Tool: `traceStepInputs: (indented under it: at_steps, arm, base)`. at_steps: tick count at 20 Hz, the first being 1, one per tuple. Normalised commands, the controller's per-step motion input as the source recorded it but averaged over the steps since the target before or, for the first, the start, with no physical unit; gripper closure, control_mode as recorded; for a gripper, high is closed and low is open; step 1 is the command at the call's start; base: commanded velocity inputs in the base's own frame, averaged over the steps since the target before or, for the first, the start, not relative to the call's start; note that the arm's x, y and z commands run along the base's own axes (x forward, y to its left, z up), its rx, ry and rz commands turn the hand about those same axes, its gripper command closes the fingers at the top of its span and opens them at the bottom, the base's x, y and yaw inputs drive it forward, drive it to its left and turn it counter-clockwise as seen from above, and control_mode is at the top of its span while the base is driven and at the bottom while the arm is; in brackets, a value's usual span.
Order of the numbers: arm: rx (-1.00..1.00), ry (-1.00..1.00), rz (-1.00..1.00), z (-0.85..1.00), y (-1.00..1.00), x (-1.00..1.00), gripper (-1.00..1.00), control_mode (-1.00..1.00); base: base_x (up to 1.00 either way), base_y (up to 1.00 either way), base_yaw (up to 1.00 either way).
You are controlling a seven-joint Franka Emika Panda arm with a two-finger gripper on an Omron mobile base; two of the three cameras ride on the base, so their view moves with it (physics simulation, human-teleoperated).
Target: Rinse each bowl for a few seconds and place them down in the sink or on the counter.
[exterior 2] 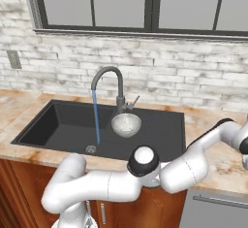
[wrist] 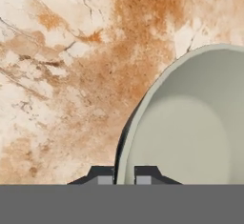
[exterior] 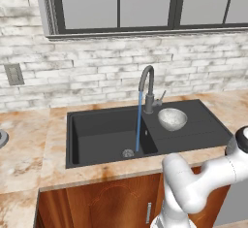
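The desk [exterior: 29, 139], marbled beige and orange stone over brown cabinets [exterior: 106, 203], runs under a brick wall [exterior: 97, 72] and a dark-framed window [exterior: 145, 4]. Set into it is the black sink [exterior: 87, 156], with a deep basin on one side and a flat shallow section on the other. The grey tap [exterior: 147, 84] arches between them and a thin stream of water [exterior: 139, 122] falls toward the drain [exterior: 128, 153], so the rinsing spot looks ready.

One bowl [exterior: 172, 118], speckled grey inside, sits upright on the shallow section just beside the tap's base, clear of the stream. It appears parked there, either already rinsed or waiting its turn; I cannot tell which.

The arm [exterior 2: 145, 173] reaches off to the right over the desk, away from the sink. In the hand view a second bowl [wrist: 190, 123], plain and pale, rests on the stone, and the end effector [wrist: 125, 176] has its two tips pressed in on the bowl's rim, one outside and one inside the wall. That rim pinch suits a thin-walled bowl too wide to span whole.

To reach the water the held bowl must likely lift and cross the sink's edge. The speckled bowl and the tap's neck stand along that path, and a small lever [exterior: 161, 96] sticks out near the tap's base.
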Motion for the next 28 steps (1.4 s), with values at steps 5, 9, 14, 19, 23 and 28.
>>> traceStepInputs:
  at_steps: [5,9,14,19,23,28]
  arm:
    - [0.04,0.11,0.02,0.36,0.31,-0.29,1.0,-1.0]
    - [0.03,0.13,0.04,0.34,0.34,-0.27,1.0,-1.0]
    - [0.01,0.12,0.05,0.35,0.37,-0.21,1.0,-1.0]
    - [0.0,0.06,0.05,0.31,0.44,-0.19,1.0,-1.0]
    - [-0.01,0.01,0.05,0.28,0.49,-0.21,1.0,-1.0]
    - [-0.01,0.01,0.06,0.26,0.48,-0.18,1.0,-1.0]
  base:
    - [0.0,0.0,0.0]
    - [0.0,0.0,0.0]
    - [0.0,0.0,0.0]
    - [0.0,0.0,0.0]
    - [0.0,0.0,0.0]
    - [0.0,0.0,0.0]
